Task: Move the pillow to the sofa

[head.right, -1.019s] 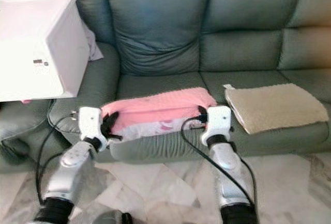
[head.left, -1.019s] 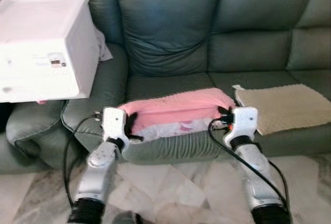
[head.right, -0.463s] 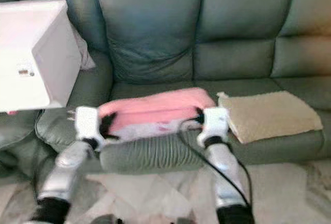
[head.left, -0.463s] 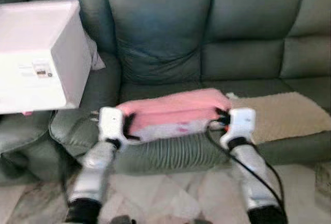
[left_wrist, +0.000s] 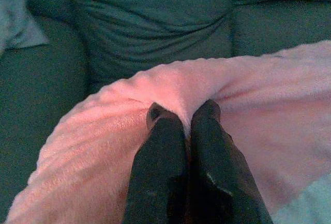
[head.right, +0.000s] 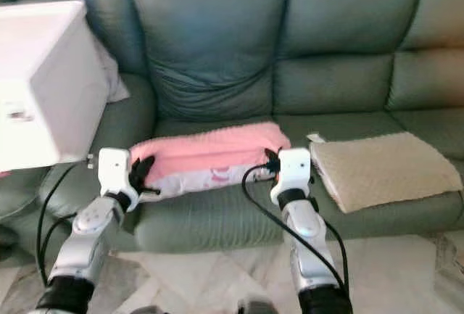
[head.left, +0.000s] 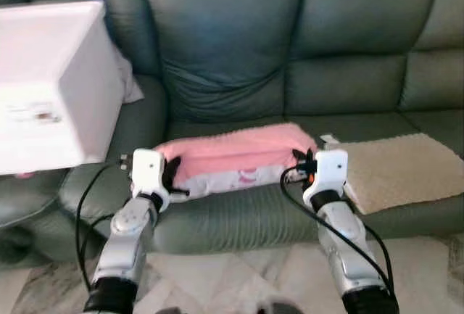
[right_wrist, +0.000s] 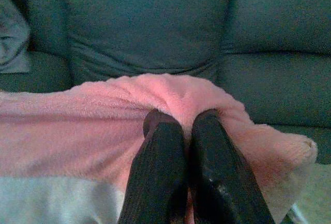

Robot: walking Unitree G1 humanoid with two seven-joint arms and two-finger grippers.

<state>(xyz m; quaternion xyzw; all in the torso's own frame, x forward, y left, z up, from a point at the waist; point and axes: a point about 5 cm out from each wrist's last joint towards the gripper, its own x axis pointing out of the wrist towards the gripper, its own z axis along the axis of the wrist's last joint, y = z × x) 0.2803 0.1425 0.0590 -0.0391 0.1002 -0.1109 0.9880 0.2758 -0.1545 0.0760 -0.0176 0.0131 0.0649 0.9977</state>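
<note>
Two grippers have the pillow [head.left: 235,154] between them: my left gripper [head.left: 171,177] at its left end, my right gripper [head.left: 302,166] at its right end, each with its fingers pinched tight on a fold of the pink fleece. In the wrist views the cloth bunches up between my closed fingers [left_wrist: 164,146], so the cover gives easily. I judge it soft, light and floppy, likely to sag in the middle if carried by one end, and not fragile at all. The two ends are the sensible places to hold, and fleece should not slip much.

The pillow is held in the air in front of the green sofa [head.left: 225,46], pink side up with a pale printed strip towards me. A beige mat [head.left: 399,169] lies on the seat to the right, and a white box [head.left: 51,82] sits on the sofa arm to the left.
</note>
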